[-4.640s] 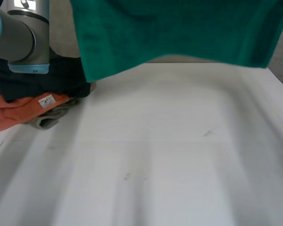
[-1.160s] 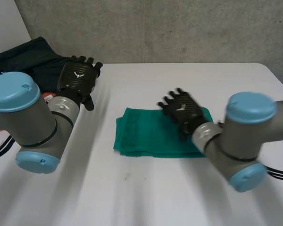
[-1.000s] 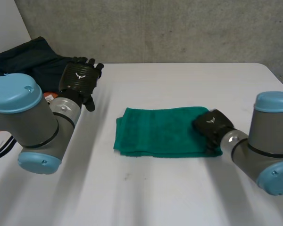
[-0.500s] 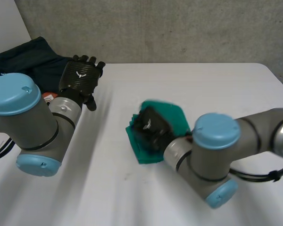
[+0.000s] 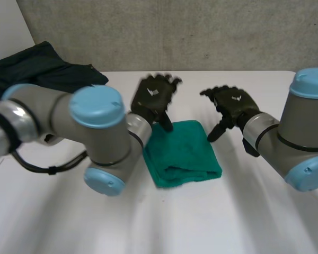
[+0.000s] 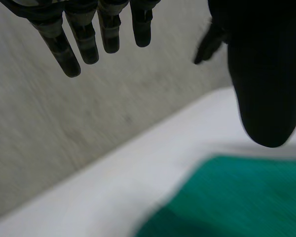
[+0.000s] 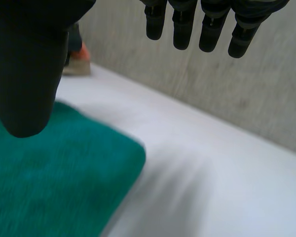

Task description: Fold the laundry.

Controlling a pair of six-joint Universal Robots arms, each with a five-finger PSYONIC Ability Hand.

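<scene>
The head camera stands behind and between the arms (image 5: 95, 114), looking down on the white table (image 5: 212, 222). Each wrist camera looks very closely past the left hand (image 6: 266, 74) or right hand (image 7: 27, 64) to the grey wall (image 6: 64, 128). All share the green cloth (image 5: 183, 153)

Green towel (image 5: 183, 153) is folded into a compact, thick rectangle and laid flat near the middle of the white table (image 5: 254, 211), turned slightly askew. A bulging fold is seen along its near edge. Dark garment (image 5: 40, 66) is heaped at the table's far left corner, well apart from the towel.
</scene>
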